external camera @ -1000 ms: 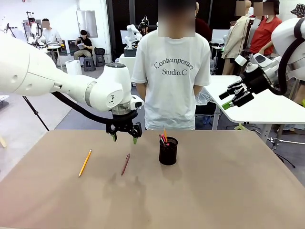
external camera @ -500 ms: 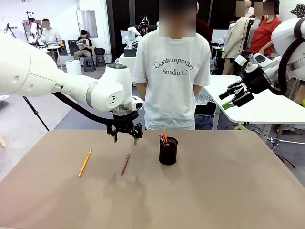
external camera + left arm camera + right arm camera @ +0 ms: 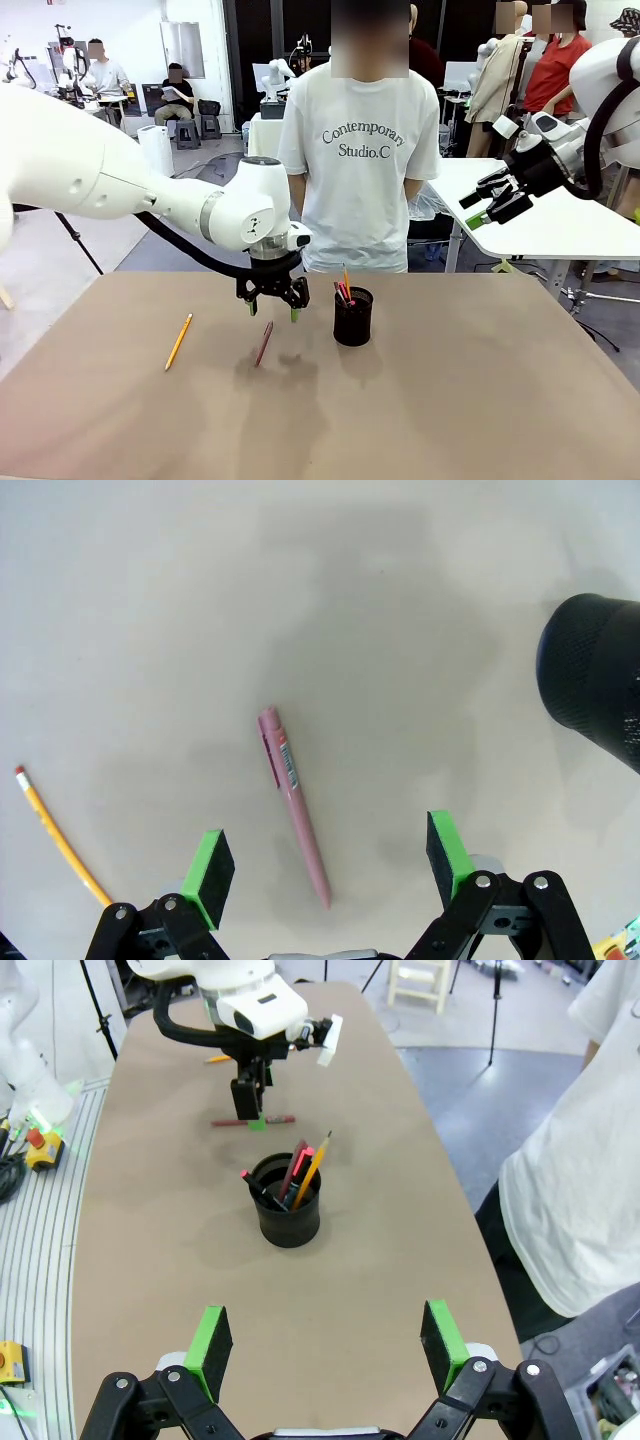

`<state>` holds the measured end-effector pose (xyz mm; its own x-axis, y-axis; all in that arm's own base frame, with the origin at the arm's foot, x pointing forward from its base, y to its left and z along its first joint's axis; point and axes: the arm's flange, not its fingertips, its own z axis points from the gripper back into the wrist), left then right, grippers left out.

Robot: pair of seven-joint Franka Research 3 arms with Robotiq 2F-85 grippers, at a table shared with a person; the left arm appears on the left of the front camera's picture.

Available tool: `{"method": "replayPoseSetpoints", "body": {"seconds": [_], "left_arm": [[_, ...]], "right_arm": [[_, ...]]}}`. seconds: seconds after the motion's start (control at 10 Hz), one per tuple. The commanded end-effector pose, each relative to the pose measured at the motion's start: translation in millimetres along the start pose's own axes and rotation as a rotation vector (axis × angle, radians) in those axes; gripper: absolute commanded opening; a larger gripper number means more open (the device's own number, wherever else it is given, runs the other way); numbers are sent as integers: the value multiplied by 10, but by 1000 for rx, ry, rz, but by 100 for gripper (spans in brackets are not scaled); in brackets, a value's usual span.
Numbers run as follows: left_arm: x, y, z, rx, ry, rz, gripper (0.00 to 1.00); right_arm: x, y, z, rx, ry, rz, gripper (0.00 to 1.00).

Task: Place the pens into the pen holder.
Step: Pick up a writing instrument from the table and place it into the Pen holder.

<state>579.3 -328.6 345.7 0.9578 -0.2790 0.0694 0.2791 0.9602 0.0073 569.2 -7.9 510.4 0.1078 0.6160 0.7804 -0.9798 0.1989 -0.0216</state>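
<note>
Hovering over the reddish-pink pen (image 3: 293, 805), my left jaws stand wide apart and hold nothing, a green pad (image 3: 212, 865) on either side of the barrel and clear of it. The pen lies flat on the bench (image 3: 480, 400), in its far half and left of the middle, near the black mesh pen holder (image 3: 352, 318), which already carries several pens (image 3: 343, 290). A yellow pencil (image 3: 178, 341) lies farther toward the left edge. I judge the pen light and stiff, with a smooth round plastic barrel that could roll or squirt out under a skewed pinch. I would take it across the barrel near the middle, by the small label, with the pads low enough to touch the bench, so it hangs level. My right jaws are raised off the right side, well apart from the bench, also spread and empty.
</note>
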Motion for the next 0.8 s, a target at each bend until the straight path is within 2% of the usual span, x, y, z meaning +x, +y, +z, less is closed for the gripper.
{"method": "replayPoseSetpoints", "body": {"seconds": [0.0, 0.7], "left_arm": [[68, 83, -70, -32, 37, -24, 100], [88, 200, -356, -50, 99, -12, 100]], "right_arm": [[17, 0, 13, -3, 0, 3, 100], [17, 0, 13, -3, 0, 3, 100]]}}
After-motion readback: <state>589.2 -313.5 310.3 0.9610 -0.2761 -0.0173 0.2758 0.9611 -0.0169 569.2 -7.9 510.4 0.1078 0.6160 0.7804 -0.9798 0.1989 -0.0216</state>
